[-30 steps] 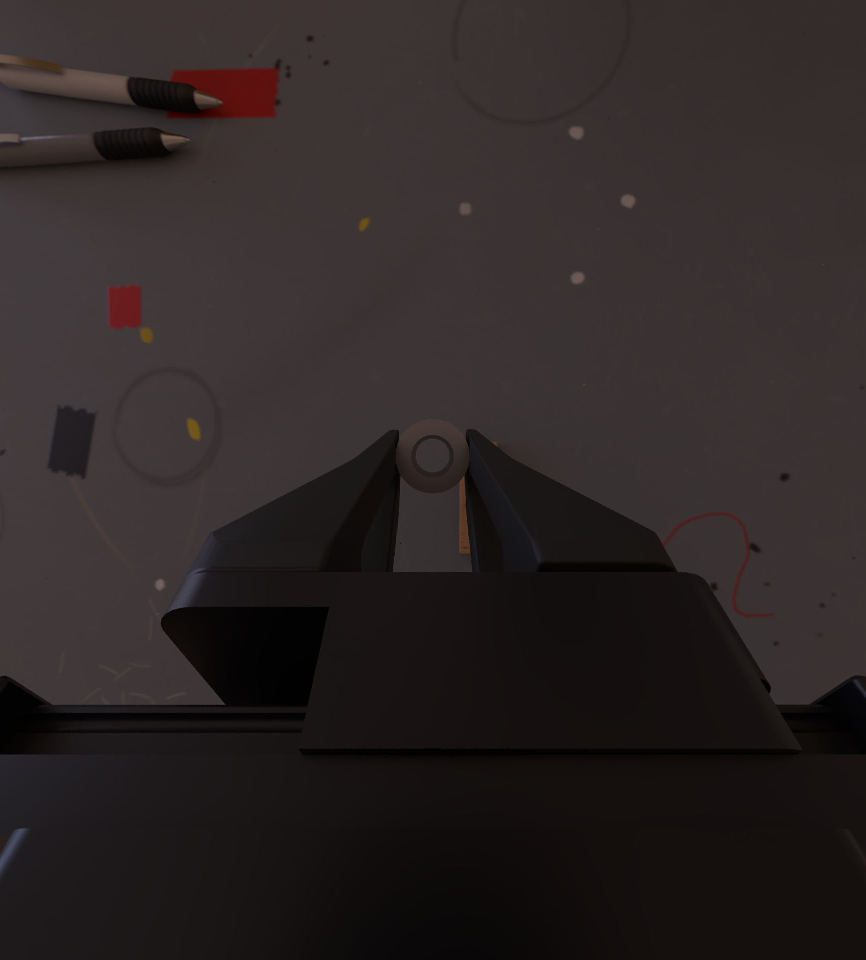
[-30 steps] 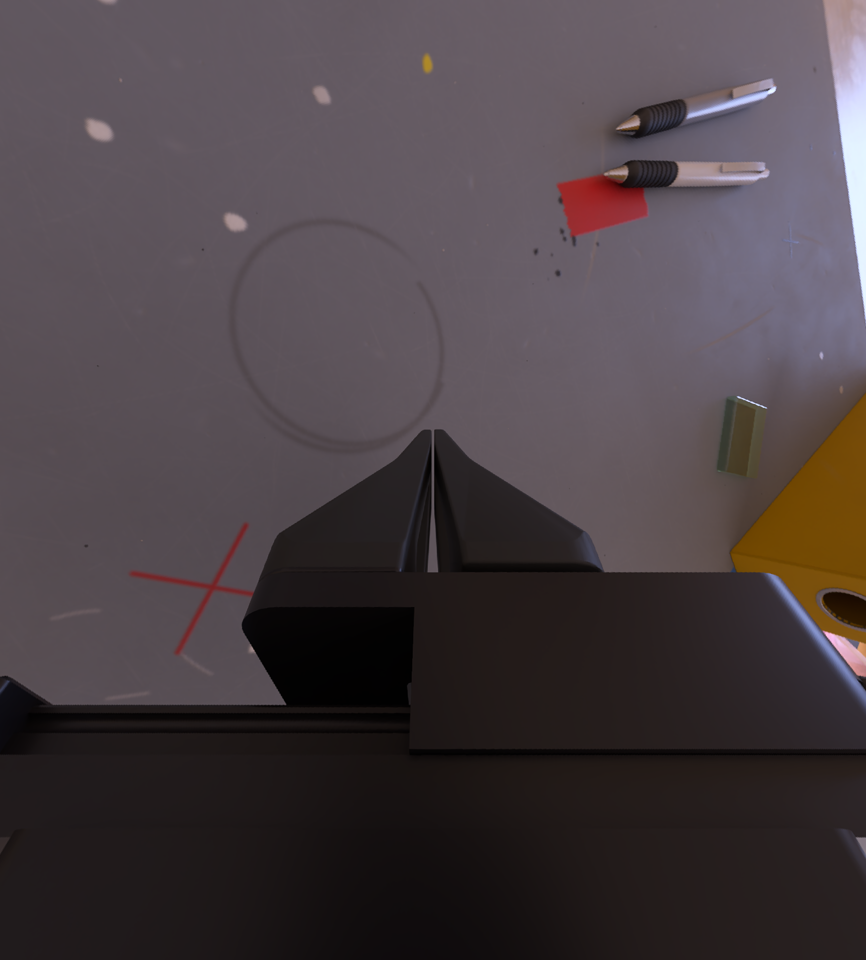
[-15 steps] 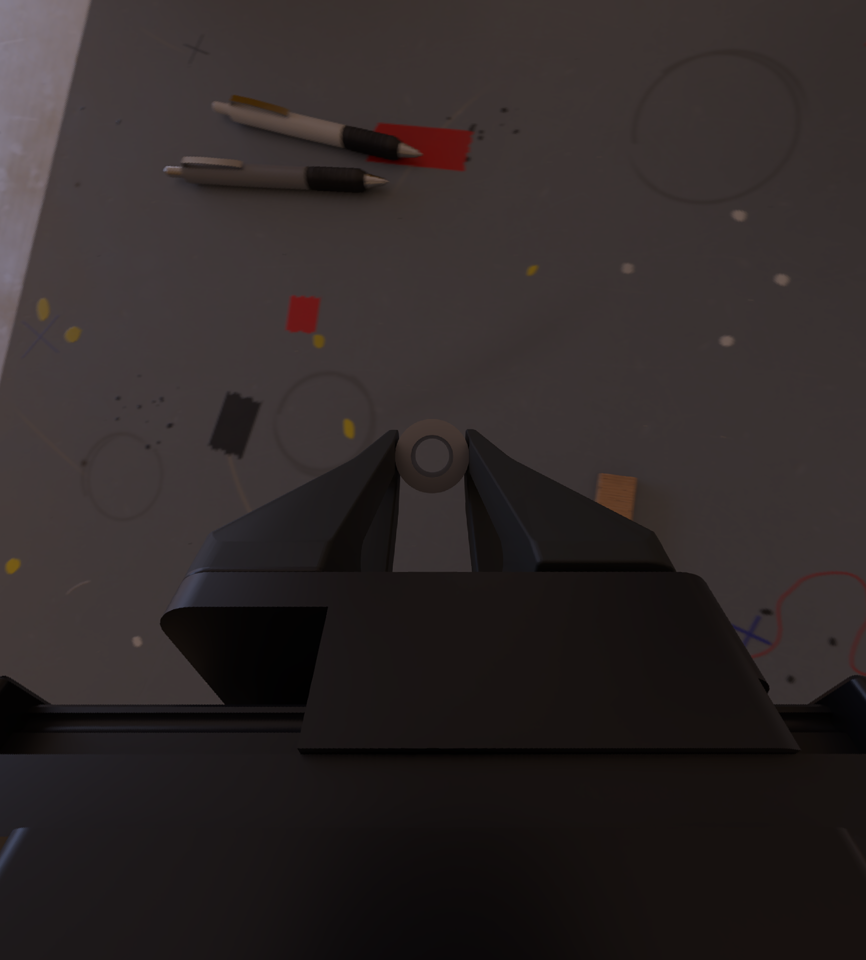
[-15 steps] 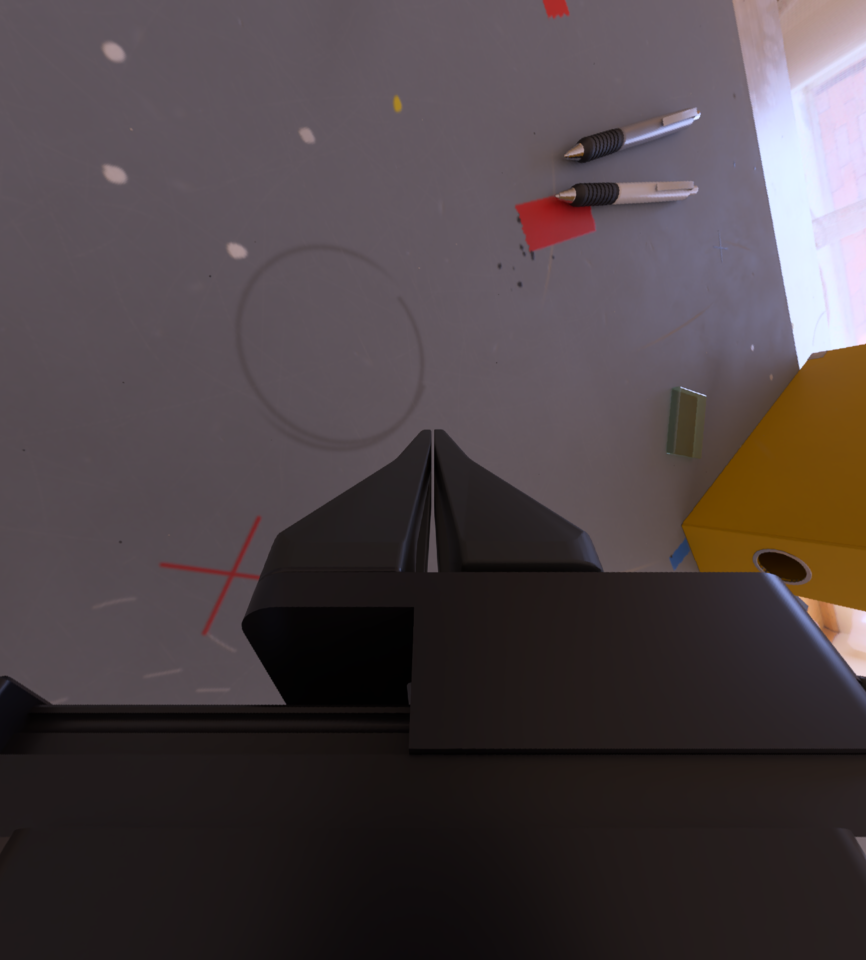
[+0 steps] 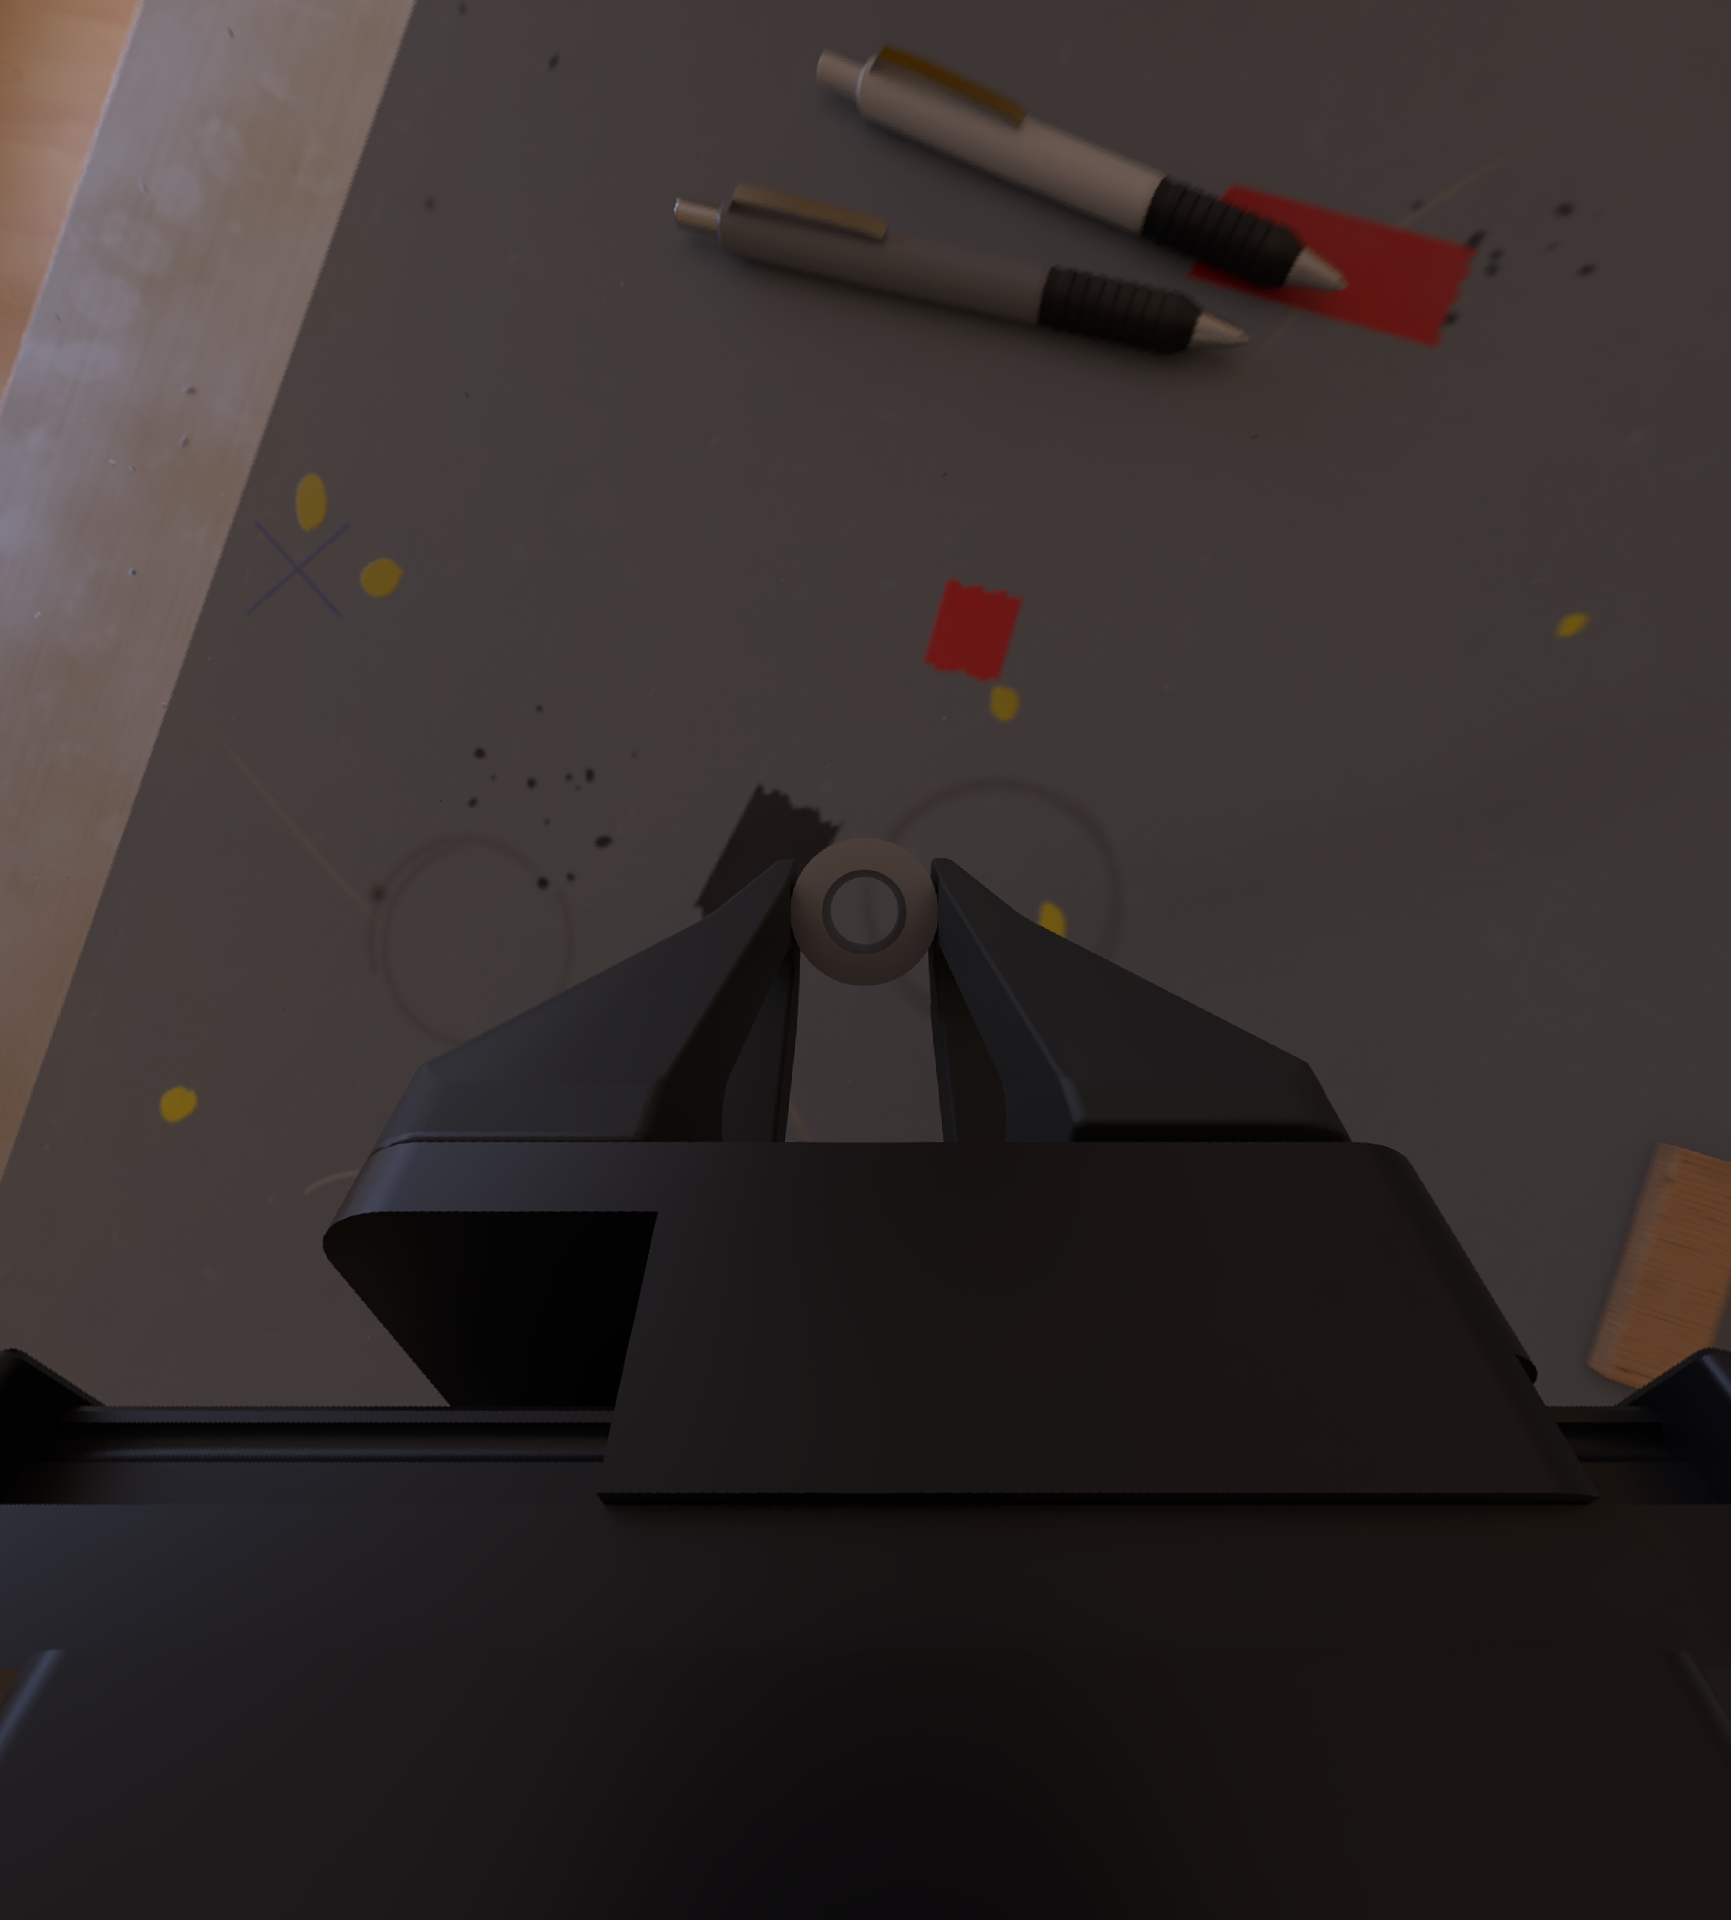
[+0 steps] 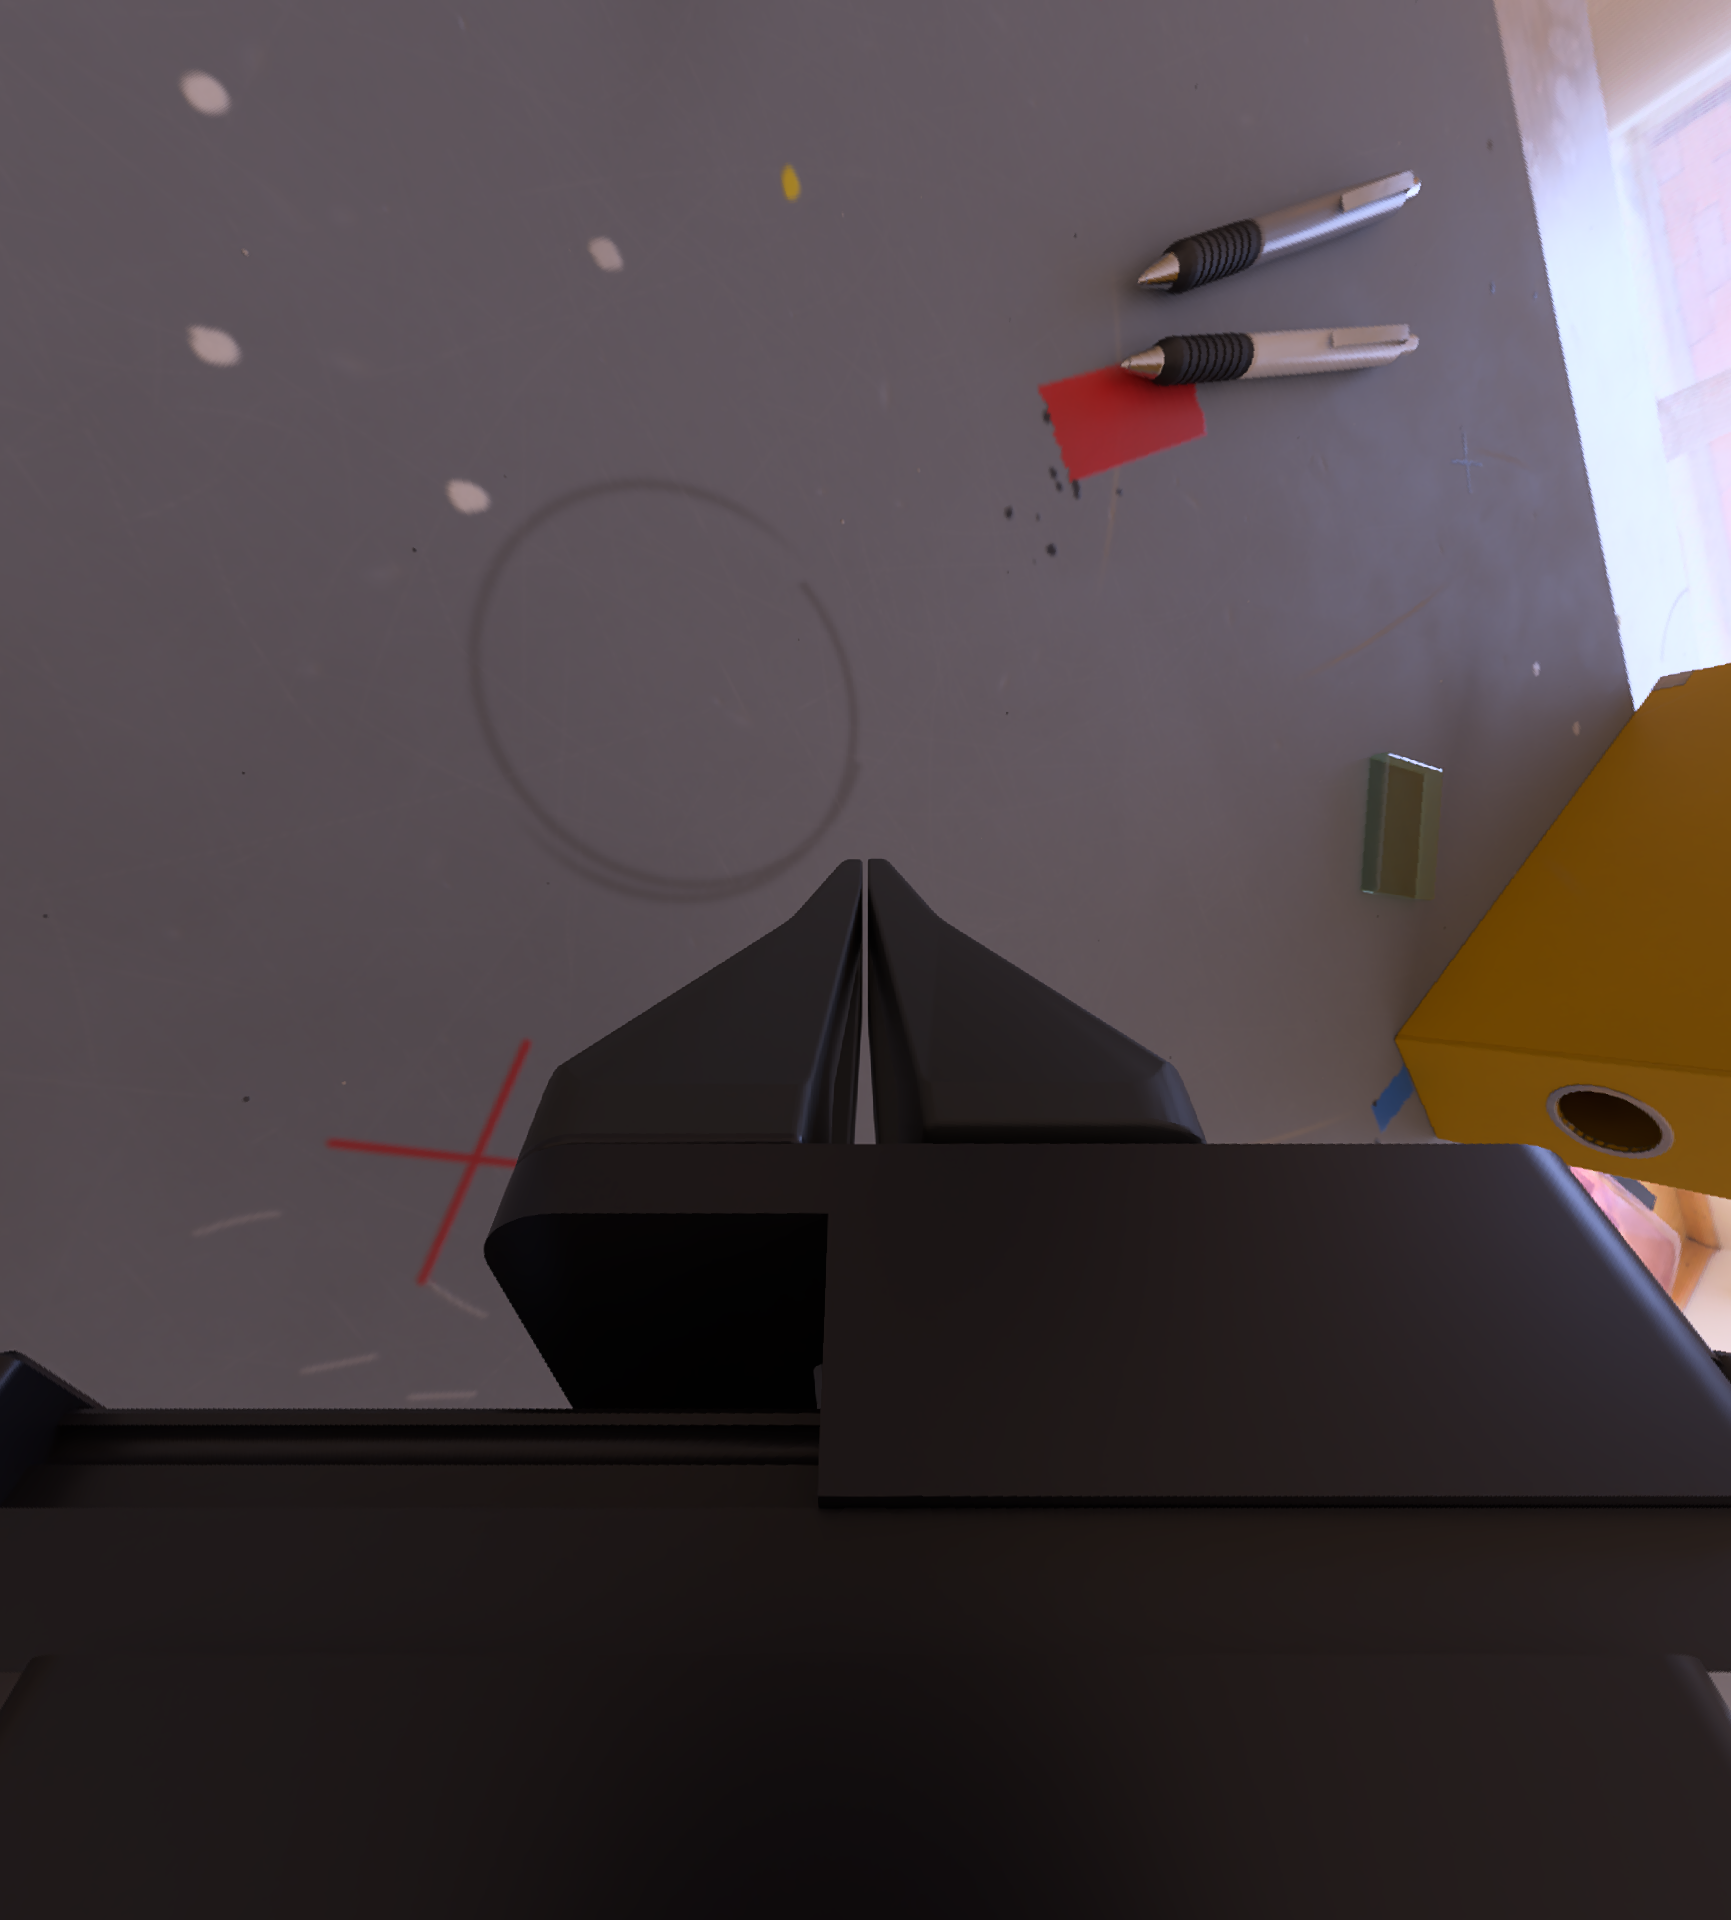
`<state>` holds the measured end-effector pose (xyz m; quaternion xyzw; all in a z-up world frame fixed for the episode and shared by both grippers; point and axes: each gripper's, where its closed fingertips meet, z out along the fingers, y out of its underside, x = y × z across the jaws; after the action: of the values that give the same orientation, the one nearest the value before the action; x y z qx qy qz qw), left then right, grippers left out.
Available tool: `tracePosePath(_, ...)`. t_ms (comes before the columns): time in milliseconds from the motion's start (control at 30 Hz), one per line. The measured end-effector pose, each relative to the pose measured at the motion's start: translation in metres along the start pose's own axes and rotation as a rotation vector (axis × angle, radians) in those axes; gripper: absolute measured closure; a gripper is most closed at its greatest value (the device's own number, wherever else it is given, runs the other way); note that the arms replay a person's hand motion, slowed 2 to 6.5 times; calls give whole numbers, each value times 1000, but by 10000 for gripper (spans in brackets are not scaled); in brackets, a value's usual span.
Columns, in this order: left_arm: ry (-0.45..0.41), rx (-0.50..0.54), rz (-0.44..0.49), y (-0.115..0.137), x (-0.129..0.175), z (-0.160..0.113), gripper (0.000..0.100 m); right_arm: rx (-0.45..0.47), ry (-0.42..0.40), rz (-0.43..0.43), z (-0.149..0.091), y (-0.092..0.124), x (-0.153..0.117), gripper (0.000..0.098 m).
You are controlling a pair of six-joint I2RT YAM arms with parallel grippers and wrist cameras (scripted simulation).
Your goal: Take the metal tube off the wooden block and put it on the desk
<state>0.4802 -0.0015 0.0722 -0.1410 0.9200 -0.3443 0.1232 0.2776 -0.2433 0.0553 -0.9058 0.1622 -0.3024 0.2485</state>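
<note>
In the left wrist view my left gripper (image 5: 863, 904) is shut on the grey metal tube (image 5: 863, 940), which I see end-on as a ring between the fingertips, held above the dark grey desk (image 5: 1256, 831). The wooden block (image 5: 1671, 1262) lies on the desk at the right, away from the tube. In the right wrist view my right gripper (image 6: 864, 868) is shut and empty above the desk (image 6: 321, 727), over a drawn circle.
Two pens (image 5: 965, 265) lie beside a red tape patch (image 5: 1360, 275) at the far side; they also show in the right wrist view (image 6: 1276, 353). A yellow binder (image 6: 1671, 935) and a small green block (image 6: 1401, 826) sit at the right. The desk's pale edge (image 5: 61, 520) runs along the left.
My left gripper has carried the tube to the left, away from the wooden block, which has slid to the right of the view. The right wrist view has shifted slightly, gripper still shut.
</note>
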Motion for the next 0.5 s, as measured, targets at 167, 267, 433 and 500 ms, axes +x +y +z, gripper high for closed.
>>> tracePosePath(167,22,-53,5,10,-10,25,792,-9,-4,16,3,6,1,970)
tracePosePath(267,42,-71,12,14,-12,38,792,-10,-4,22,3,8,2,970)
tracePosePath(433,76,-73,31,16,-9,49,792,-12,-8,36,4,14,3,970)
tracePosePath(500,81,-73,40,16,-8,51,792,-13,-13,45,5,16,3,970)
